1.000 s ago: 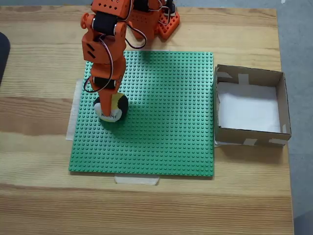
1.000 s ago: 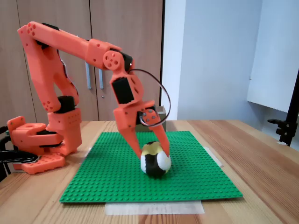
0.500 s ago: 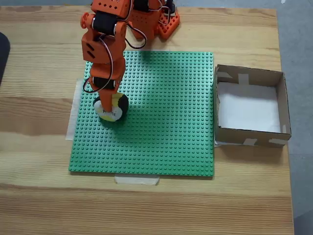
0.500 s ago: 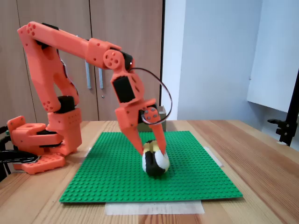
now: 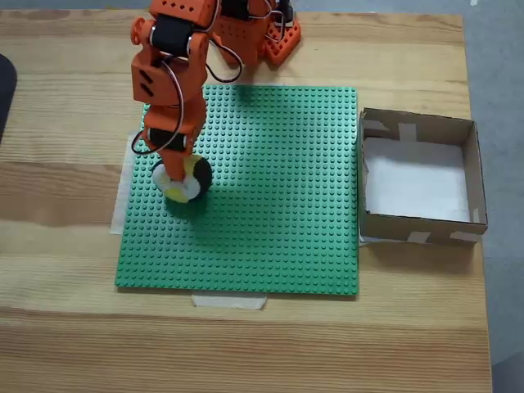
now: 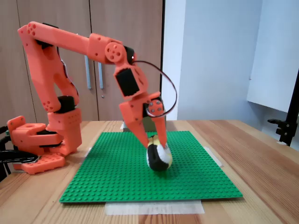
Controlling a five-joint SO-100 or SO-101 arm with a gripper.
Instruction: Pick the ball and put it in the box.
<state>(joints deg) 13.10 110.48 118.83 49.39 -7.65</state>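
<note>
The yellow, black and white ball (image 5: 183, 178) (image 6: 160, 157) is over the left part of the green studded baseplate (image 5: 278, 205) (image 6: 117, 179). My orange gripper (image 5: 178, 173) (image 6: 156, 148) comes down on it from above, its two fingers shut on the ball's sides. In the side fixed view the ball looks tilted and barely clear of the plate. The brown cardboard box (image 5: 417, 131) with a white floor stands just off the plate's right edge in the top fixed view. Only a bit of the box (image 6: 148, 123) shows behind the gripper in the side one.
The arm's orange base (image 5: 254, 29) (image 6: 39, 140) sits at the back of the wooden table (image 5: 74, 246). Pale tape (image 5: 229, 301) holds the plate's front edge. A dark object (image 5: 4, 90) shows at the left edge.
The fingers have closed in on the ball. Gripper and ball have shifted a little toward the plate's left edge and upward, and the ball has turned in the grip.
</note>
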